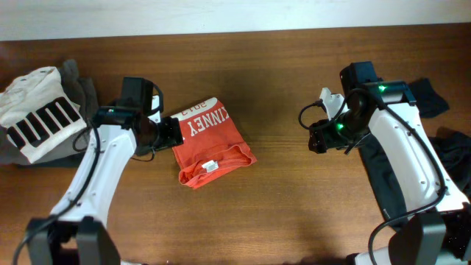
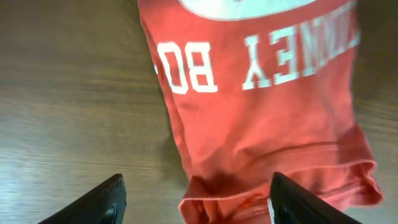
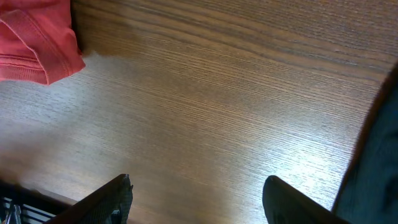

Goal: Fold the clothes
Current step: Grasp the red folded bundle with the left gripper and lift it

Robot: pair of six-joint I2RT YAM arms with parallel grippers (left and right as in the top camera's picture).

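We see the red T-shirt (image 1: 212, 143) folded into a rough oblong left of the middle of the table (image 1: 280, 213). Its long axis runs from the far edge toward the robot, slightly slanted. The end with the white lettering (image 2: 258, 62) points away; the bunched end, with a small white tag (image 1: 210, 166) too small to read, points near. We read "INNEY" from overhead, and "BO" and "NNEY" in the left wrist view. The left claw (image 2: 196, 202) stands wide apart at the shirt's left edge, clamping nothing; whether it touches cloth we cannot tell. The right claw (image 3: 196, 196) is also apart, holding nothing, over wood well away from the shirt.
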